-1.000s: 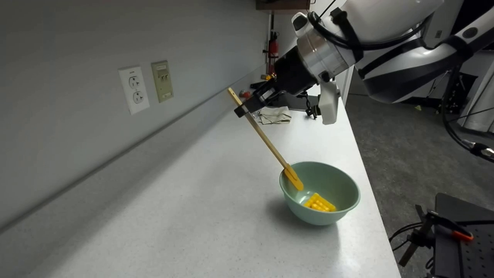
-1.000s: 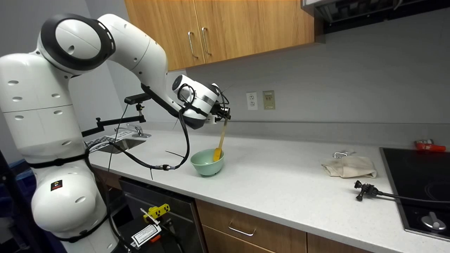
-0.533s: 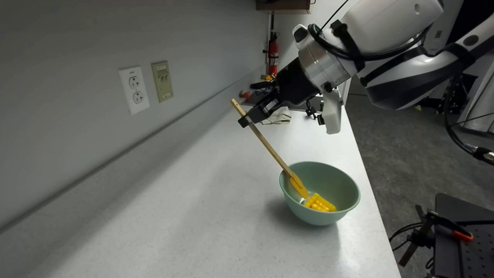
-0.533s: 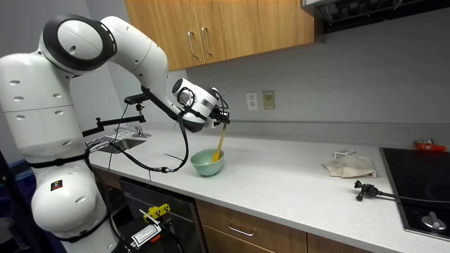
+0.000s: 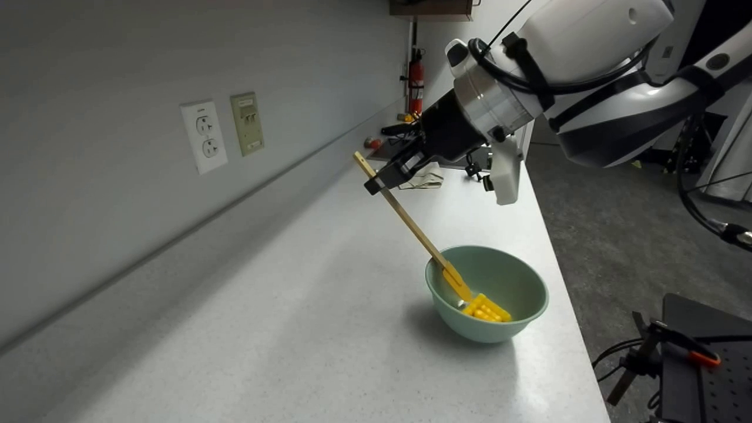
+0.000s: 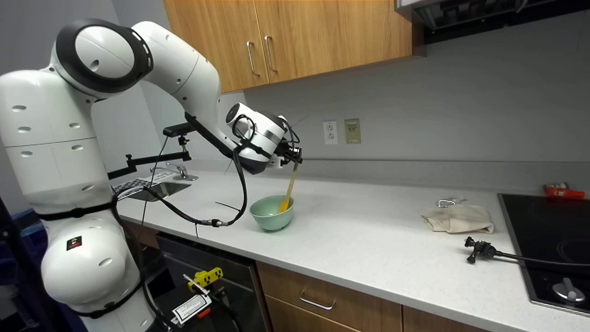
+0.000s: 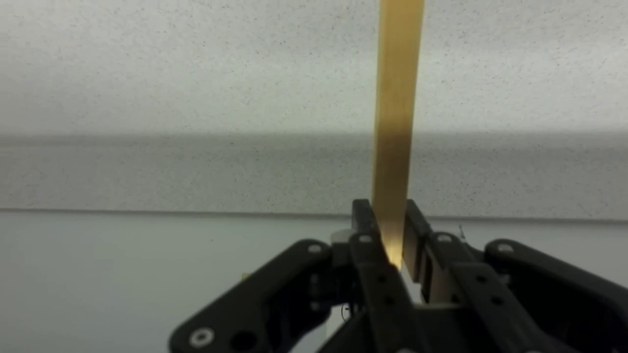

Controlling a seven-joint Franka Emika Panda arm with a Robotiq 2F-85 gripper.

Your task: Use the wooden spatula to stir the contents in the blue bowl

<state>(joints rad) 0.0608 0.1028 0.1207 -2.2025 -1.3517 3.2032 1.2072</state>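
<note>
My gripper (image 5: 372, 185) is shut on the upper handle of the wooden spatula (image 5: 414, 226). The spatula slants down from the fingers, and its yellow blade is inside the blue bowl (image 5: 487, 332). The blade tip is at the near edge of the yellow contents (image 5: 489, 309); I cannot tell whether they touch. The gripper (image 6: 297, 159), spatula (image 6: 290, 186) and bowl (image 6: 271, 223) also show in an exterior view, where the contents are hidden by the bowl wall. In the wrist view the spatula handle (image 7: 396, 88) runs between the two fingers (image 7: 389, 211); bowl and contents are out of view.
The bowl stands on a white counter (image 6: 359, 240) near its front edge. A wall with outlets (image 5: 205, 136) runs along the back. A folded cloth (image 6: 458, 219), a black clamp (image 6: 481, 250) and a cooktop (image 6: 553, 235) lie farther along. Cabinets (image 6: 322, 37) hang above.
Over the last second my gripper has moved down with the spatula, and the blade has gone deeper into the bowl, towards the contents. In the last half second there is hardly any movement.
</note>
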